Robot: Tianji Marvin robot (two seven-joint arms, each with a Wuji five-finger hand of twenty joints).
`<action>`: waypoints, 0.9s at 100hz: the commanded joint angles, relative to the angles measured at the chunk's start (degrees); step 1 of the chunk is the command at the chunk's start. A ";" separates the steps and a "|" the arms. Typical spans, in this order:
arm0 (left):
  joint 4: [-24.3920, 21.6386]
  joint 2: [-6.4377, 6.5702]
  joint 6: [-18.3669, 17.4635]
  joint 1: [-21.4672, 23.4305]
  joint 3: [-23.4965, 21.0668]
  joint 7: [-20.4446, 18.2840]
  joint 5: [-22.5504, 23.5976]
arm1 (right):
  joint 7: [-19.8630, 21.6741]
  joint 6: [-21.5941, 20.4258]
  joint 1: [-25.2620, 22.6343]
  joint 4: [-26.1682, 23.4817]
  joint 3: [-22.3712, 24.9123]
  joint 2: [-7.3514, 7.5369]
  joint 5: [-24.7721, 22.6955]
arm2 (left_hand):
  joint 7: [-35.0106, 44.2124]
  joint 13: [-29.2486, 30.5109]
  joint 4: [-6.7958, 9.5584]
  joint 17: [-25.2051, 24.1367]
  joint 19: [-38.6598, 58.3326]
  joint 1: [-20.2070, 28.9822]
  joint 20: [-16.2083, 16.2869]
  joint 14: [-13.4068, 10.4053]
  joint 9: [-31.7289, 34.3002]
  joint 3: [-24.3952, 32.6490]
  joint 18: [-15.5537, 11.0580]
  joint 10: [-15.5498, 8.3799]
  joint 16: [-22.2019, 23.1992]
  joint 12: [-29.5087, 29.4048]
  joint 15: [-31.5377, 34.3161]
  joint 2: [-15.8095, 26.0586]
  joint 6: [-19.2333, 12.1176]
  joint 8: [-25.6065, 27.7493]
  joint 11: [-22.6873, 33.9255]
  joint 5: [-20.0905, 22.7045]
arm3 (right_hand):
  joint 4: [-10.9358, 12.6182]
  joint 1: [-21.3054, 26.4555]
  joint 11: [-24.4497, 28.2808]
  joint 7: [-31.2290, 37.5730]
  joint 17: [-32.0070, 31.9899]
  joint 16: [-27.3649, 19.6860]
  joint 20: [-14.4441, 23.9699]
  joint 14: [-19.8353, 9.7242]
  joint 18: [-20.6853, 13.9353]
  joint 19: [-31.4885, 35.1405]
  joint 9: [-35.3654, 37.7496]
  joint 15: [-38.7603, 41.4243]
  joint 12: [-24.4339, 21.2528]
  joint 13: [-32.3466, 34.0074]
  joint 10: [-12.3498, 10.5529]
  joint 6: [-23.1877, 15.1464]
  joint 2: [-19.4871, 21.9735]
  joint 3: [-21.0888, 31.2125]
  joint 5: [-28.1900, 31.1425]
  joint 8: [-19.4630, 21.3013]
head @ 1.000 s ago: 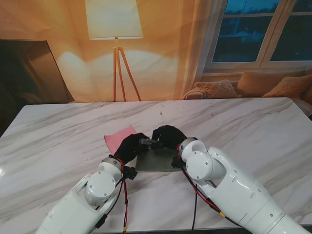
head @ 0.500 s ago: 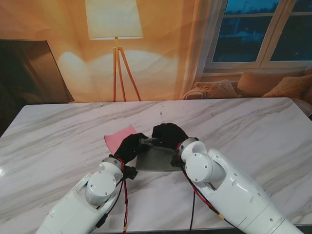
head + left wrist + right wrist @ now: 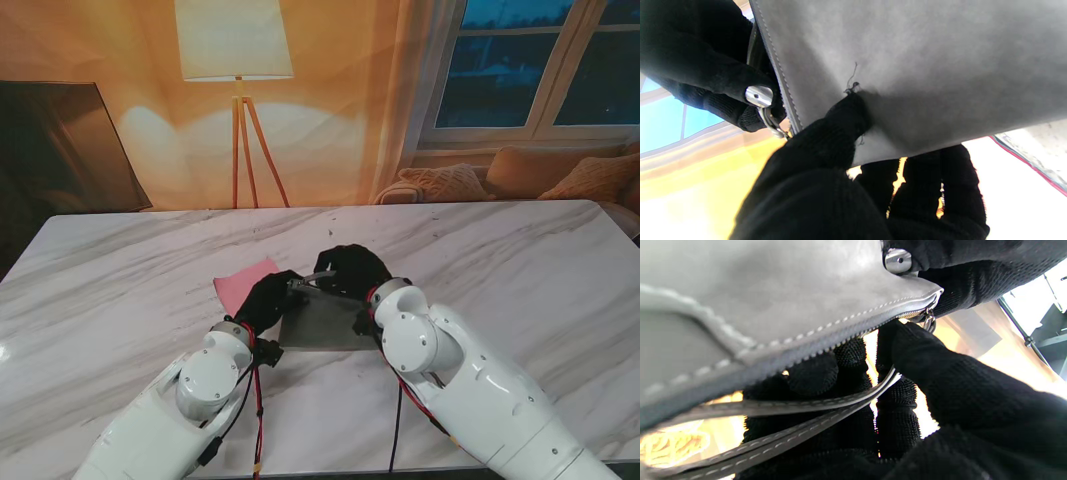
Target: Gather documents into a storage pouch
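— While both hands are working on the pouch, how far is the job looking to you?

— Early, I'd judge. Going from the left: a pink document (image 3: 244,283) is lying flat on the counter (image 3: 120,290), outside the pouch and partly hidden behind the left hand (image 3: 266,300). So nothing is showing as collected yet, though I cannot see inside the pouch.

— And the left hand itself?

— It is pinching the left corner of the grey pouch (image 3: 322,322); in its wrist view a fingertip (image 3: 848,110) is pressing against the grey face while the other fingers are curling behind the edge.

— Where is the pouch sitting?

— It is lying in the middle of the counter between the two hands, its far edge being lifted a little.

— And on the right?

— The right hand (image 3: 350,272) is closing on the far edge near the zipper (image 3: 826,340), with the metal pull (image 3: 929,321) hanging beside its fingers. The opening is looking shut in the right wrist view, the strap loop hanging below it.

— So what is remaining?

— Opening the mouth, I'd say, then sliding the pink document in and closing the zipper. Whether other documents are waiting, I cannot tell.
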 commanded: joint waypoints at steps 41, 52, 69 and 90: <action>0.37 -0.42 -0.05 0.12 -0.29 -0.81 -1.26 | 2.39 -1.81 -0.60 0.56 1.95 1.13 -1.47 | 8.34 4.19 5.33 0.96 2.07 7.40 3.96 3.53 1.31 -12.90 -3.95 -0.56 4.50 5.05 5.98 12.56 -1.09 14.79 15.15 -1.35 | 3.25 5.19 1.99 1.33 25.36 3.05 7.90 -11.66 -5.42 27.00 -0.60 16.79 3.70 11.90 2.33 -5.88 8.18 -3.01 3.22 0.08; 0.43 -0.52 -0.05 0.20 -0.35 -0.59 -1.67 | 2.41 -1.33 -0.90 0.47 2.37 1.16 -1.44 | 8.49 3.78 5.52 0.57 1.95 7.46 4.02 3.57 1.08 -12.99 -4.08 -0.52 4.57 5.16 5.85 12.96 -1.20 15.26 15.20 -1.19 | 3.08 5.26 1.85 1.24 27.65 2.55 6.70 -11.85 -5.42 28.80 -0.74 17.49 3.71 13.04 2.24 -5.34 8.41 -3.13 2.54 -0.49; 0.50 -0.43 -0.50 0.35 -0.50 -0.54 -1.26 | 2.38 -0.77 -1.20 0.56 3.05 1.28 -2.05 | 8.70 3.07 5.55 0.02 1.43 7.92 3.70 3.16 0.30 -13.99 -4.39 -0.68 4.49 5.29 5.06 13.93 -1.63 16.33 14.76 -1.12 | 3.20 5.58 2.12 1.39 32.20 2.13 5.00 -13.17 -5.77 31.65 -0.88 19.63 4.00 16.21 2.32 -4.89 8.76 -3.97 1.78 -1.23; 0.27 -0.47 -0.60 0.86 -1.13 0.34 -0.80 | 1.73 -0.54 -2.38 0.17 4.59 1.41 -2.93 | 8.65 3.31 5.70 0.10 1.57 8.28 3.67 3.20 0.62 -14.55 -4.31 -0.62 4.75 5.53 5.19 13.79 -1.66 16.76 14.91 -0.91 | 3.25 5.40 2.66 1.82 37.50 1.99 5.72 -14.63 -5.71 31.77 -0.56 22.06 4.51 18.59 2.51 -5.57 8.88 -3.58 2.59 -1.25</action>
